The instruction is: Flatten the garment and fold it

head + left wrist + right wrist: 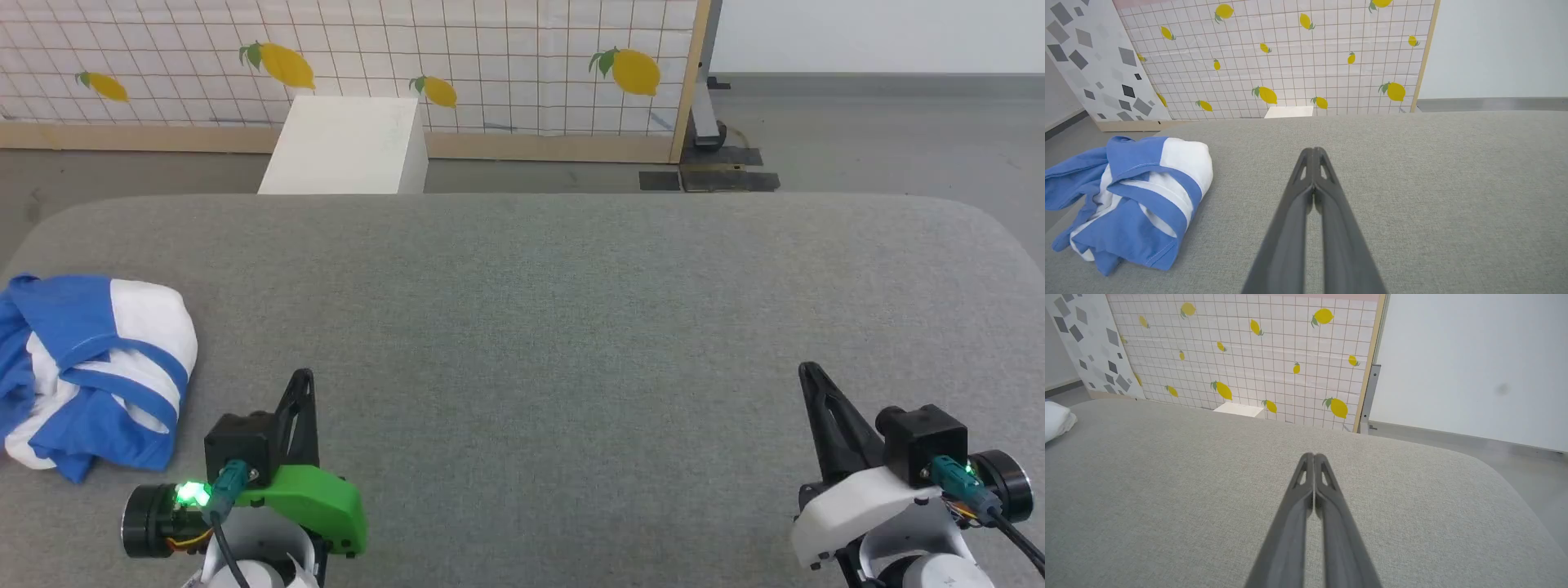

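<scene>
STATE: my left tool (303,380) and right tool (810,371) are both fully closed and hold nothing | ITEM: garment (98,367) is bunched in a heap at the left edge of the surface (571,310), near the left tool and well apart from the right | RISK: a pinch may catch 2 layers, and a careless pull may drag it off the edge.
</scene>
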Motion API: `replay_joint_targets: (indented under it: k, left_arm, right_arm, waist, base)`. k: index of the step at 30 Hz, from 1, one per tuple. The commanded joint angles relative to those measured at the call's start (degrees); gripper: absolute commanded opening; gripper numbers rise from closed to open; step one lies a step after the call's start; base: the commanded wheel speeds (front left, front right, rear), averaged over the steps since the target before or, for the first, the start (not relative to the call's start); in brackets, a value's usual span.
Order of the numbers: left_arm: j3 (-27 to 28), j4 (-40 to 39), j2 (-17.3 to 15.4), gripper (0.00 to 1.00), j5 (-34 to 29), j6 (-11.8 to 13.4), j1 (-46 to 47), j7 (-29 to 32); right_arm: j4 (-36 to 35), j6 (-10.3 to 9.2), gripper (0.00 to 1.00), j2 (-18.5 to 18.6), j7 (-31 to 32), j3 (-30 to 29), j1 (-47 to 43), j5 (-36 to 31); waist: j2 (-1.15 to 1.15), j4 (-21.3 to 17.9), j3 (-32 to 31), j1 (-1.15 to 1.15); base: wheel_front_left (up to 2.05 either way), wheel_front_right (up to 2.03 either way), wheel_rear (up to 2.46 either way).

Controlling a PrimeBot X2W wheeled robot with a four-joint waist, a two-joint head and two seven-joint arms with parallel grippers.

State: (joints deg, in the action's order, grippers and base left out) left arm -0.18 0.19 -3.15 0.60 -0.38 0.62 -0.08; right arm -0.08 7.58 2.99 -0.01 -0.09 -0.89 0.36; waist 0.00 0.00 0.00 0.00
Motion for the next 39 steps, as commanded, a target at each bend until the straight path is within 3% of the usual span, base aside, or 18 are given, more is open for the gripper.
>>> replay_joint_targets:
  k: [1,20,21,39]
  left_arm:
    - [0.2,-0.2,0.3,0.00,-0.6,0.4,-0.6,0.1]
    - [0.2,-0.2,0.3,0.00,-0.6,0.4,-0.6,0.1]
    - [0.2,-0.2,0.3,1.00,-0.6,0.4,-0.6,0.1]
    - [-1.2,1.4,-0.1,1.00,0.8,1.5,0.5,-1.7]
  right_arm:
    - [0.1,-0.09,0.00,-0.1,0.0,0.1,0.9,-0.4]
    - [0.1,-0.09,0.00,-0.1,0.0,0.1,0.9,-0.4]
    - [0.1,-0.09,1.00,-0.1,0.0,0.1,0.9,-0.4]
    - [0.2,-0.01,1.00,0.0,-1.4,-0.4,-0.2,1.1]
  waist:
    - [0.00,0.0,0.0,0.00]
    - [0.00,0.0,0.0,0.00]
    - [0.00,0.0,0.0,0.00]
    - [0.00,1.9,0.0,0.00]
  base:
    - [0.00,0.00,0.00]
    - [0.00,0.00,0.00]
    - [0.00,0.00,0.00]
    - [0.00,0.00,0.00]
